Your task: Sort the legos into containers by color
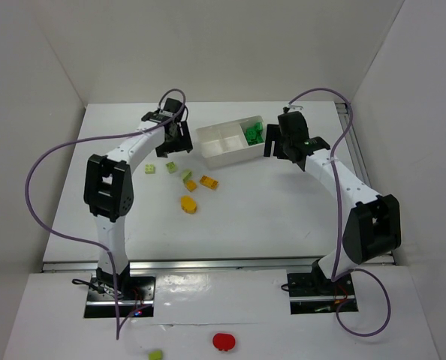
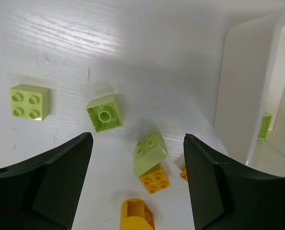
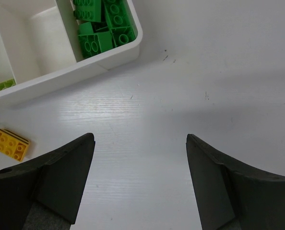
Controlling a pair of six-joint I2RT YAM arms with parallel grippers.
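Jaws are hanging spread on both sides, holding nothing, with colours lying tangled below.
The left gripper (image 2: 137, 139) is hovering over a lime-yellow studded brick (image 2: 150, 152) tilted against a small orange brick (image 2: 154, 178), near the white three-compartment plastic tray (image 1: 208, 154); closing there is risking, I'd say, pinching both and mixing colours. The top view is blurring that lean into specks, though it alone is showing a stray lime-yellow piece (image 1: 155, 354) lying near the arm bases (image 1: 118, 289). The right gripper (image 3: 140, 139) is hovering just beside the dark green bricks (image 3: 104, 24) filling the tray's end compartment.
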